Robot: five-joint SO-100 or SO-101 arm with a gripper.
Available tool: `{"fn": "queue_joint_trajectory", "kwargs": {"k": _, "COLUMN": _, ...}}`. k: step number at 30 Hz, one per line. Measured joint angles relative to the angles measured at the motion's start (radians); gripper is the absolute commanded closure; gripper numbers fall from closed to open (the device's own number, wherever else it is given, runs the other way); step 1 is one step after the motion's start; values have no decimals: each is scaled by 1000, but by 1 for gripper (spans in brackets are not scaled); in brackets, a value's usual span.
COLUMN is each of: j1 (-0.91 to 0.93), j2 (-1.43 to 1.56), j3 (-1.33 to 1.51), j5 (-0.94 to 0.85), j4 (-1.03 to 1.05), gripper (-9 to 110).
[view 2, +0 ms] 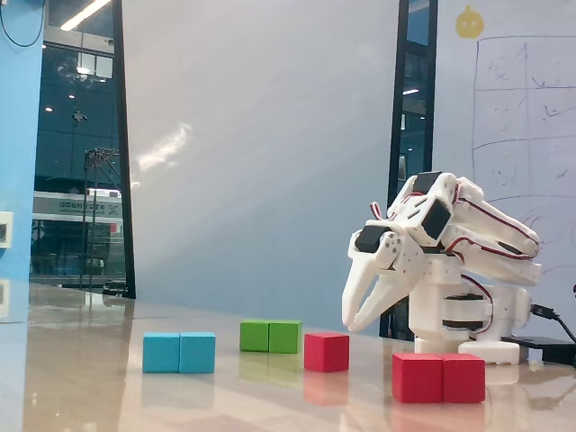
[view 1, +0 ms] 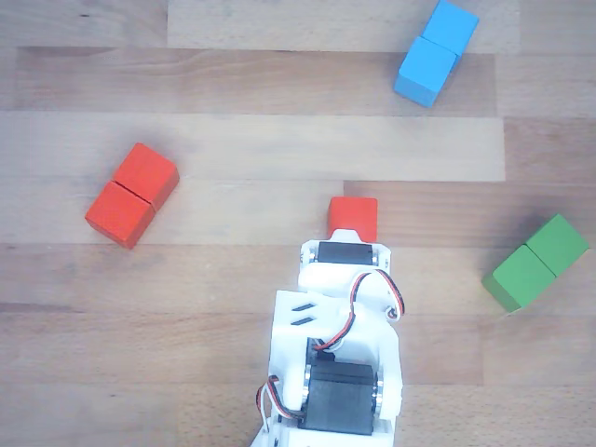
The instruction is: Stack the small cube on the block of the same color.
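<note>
The small cube (view 1: 353, 217) (view 2: 326, 351), plain red-orange, sits on the wooden table just ahead of the arm's white wrist (view 1: 345, 270). The red-orange oblong block (view 1: 132, 194) (view 2: 438, 377), with a seam across its middle, lies apart from it: to the left in the other view, to the front right in the fixed view. In the fixed view my gripper (view 2: 349, 326) hangs a little above the table, just right of and behind the small cube. Its fingertips nearly meet with nothing between them. In the other view the wrist hides the fingers.
A blue oblong block (view 1: 436, 52) (view 2: 179, 352) lies far from the arm. A green oblong block (view 1: 537, 262) (view 2: 270, 336) lies to the right in the other view. The arm's base (view 2: 468, 319) stands at the right of the fixed view.
</note>
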Motion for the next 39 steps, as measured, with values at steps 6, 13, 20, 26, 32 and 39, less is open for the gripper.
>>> {"fn": "queue_joint_trajectory", "kwargs": {"k": 6, "j1": 0, "j2": 0, "j3": 0, "j5": 0, "j4": 0, "gripper": 101}}
{"fn": "queue_joint_trajectory", "kwargs": {"k": 13, "j1": 0, "j2": 0, "j3": 0, "j5": 0, "j4": 0, "gripper": 101}}
{"fn": "queue_joint_trajectory", "kwargs": {"k": 20, "j1": 0, "j2": 0, "j3": 0, "j5": 0, "j4": 0, "gripper": 101}}
{"fn": "queue_joint_trajectory", "kwargs": {"k": 26, "j1": 0, "j2": 0, "j3": 0, "j5": 0, "j4": 0, "gripper": 101}}
{"fn": "queue_joint_trajectory", "kwargs": {"k": 32, "j1": 0, "j2": 0, "j3": 0, "j5": 0, "j4": 0, "gripper": 101}}
{"fn": "queue_joint_trajectory", "kwargs": {"k": 39, "j1": 0, "j2": -124, "j3": -121, "j5": 0, "j4": 0, "gripper": 101}}
